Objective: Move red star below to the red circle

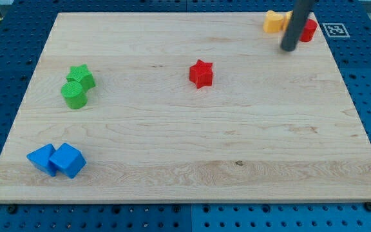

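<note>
The red star (201,73) lies on the wooden board, a little above and right of the board's middle. The red circle (308,29) sits near the board's top right corner, partly hidden by the rod. My tip (289,47) is at the red circle's lower left, close to it, and far to the right of and above the red star.
A yellow block (274,22) lies just left of the rod at the top right. A green star (82,76) and a green circle (74,95) sit together at the left. Two blue blocks (57,160) lie touching at the bottom left. The board edge (185,198) runs along the view's bottom.
</note>
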`<control>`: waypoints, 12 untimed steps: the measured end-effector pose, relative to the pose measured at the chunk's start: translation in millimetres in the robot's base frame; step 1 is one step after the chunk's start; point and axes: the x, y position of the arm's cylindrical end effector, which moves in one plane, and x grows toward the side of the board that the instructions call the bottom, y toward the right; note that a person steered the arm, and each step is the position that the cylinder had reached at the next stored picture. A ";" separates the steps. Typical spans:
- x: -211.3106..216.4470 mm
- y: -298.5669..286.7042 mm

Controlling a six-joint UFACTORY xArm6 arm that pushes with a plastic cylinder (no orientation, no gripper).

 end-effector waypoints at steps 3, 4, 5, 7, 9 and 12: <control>39.8 -194.5; 69.7 -194.0; 77.1 -154.3; 77.2 -127.3; 109.5 -154.9; 83.1 17.2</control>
